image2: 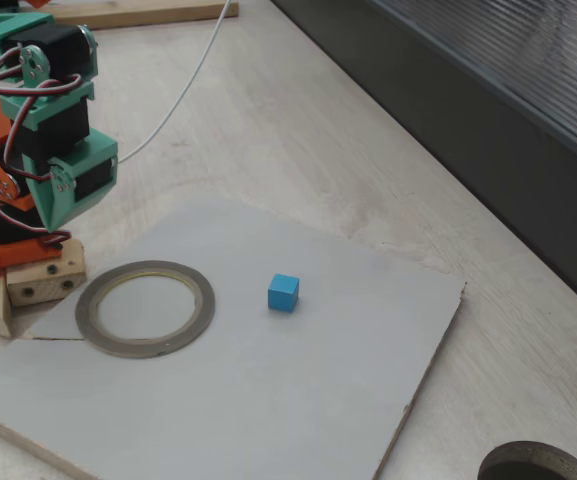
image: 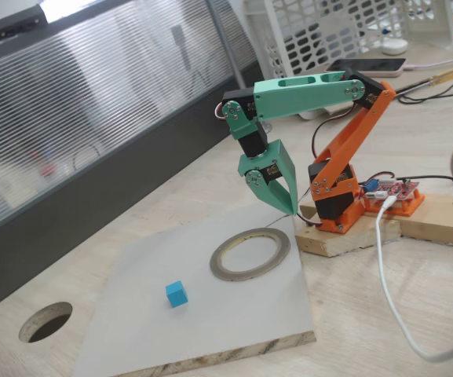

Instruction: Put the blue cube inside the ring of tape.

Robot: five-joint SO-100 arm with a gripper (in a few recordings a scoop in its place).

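Note:
The blue cube [image: 176,294] [image2: 283,292] rests on a grey board [image: 210,334] [image2: 268,400], apart from everything else. The ring of tape [image: 220,265] [image2: 204,300] lies flat on the same board, grey-tan with a yellowish inner rim and nothing inside it. In both fixed views the cube is a short way outside the ring. My green gripper [image: 294,212] hangs point-down just above the board's edge beside the ring, on the arm's side. Its fingers meet at the tip, so it is shut and holds nothing. It is well away from the cube.
A round dark hole [image: 45,322] [image2: 538,465] is cut through the wooden tabletop past the board. The arm's orange base stands on a wooden block [image: 422,224]. A white cable [image: 387,290] trails across the table. A white basket [image: 320,31] and a phone [image: 367,67] sit behind.

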